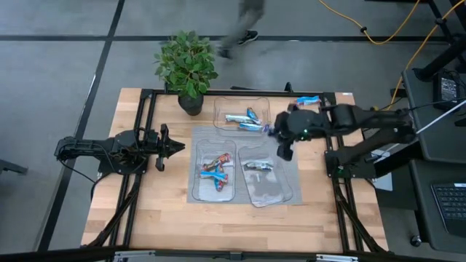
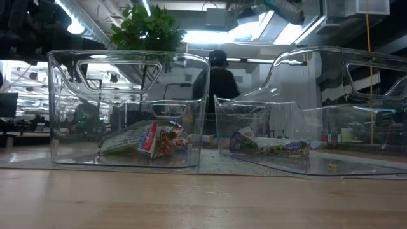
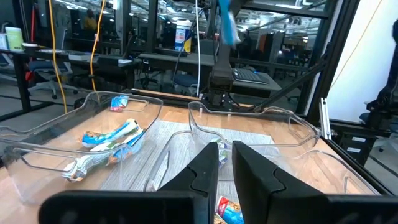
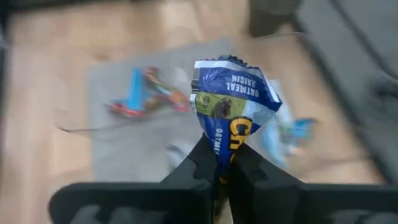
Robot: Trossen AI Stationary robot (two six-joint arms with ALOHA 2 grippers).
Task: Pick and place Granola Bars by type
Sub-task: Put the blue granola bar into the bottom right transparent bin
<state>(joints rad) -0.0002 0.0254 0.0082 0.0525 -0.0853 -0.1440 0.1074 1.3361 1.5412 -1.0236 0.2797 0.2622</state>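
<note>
While it hung above the table, the right pincer (image 4: 224,163) pinched a blue oatmeal raisin bar (image 4: 234,111) by its lower end, the wrapper standing up between the closed fingers. Seen from above, that pincer (image 1: 281,143) sat over the grey mat (image 1: 195,137), between the far tray (image 1: 218,110) and the near right tray (image 1: 285,191). The far tray held several blue and silver bars (image 1: 244,121). The near left tray (image 1: 195,188) carried a heap of bright blue and orange bars (image 1: 216,172), and the near right tray held one pale silvery bar (image 1: 257,166). At the table's left side, the left pincer (image 1: 175,146) waited well apart from the trays, its fingers (image 3: 205,171) drawn narrow with only a slim gap and nothing between them. A potted plant (image 1: 187,66) stood at the far edge, and a person (image 2: 217,81) showed in the room beyond.
</note>
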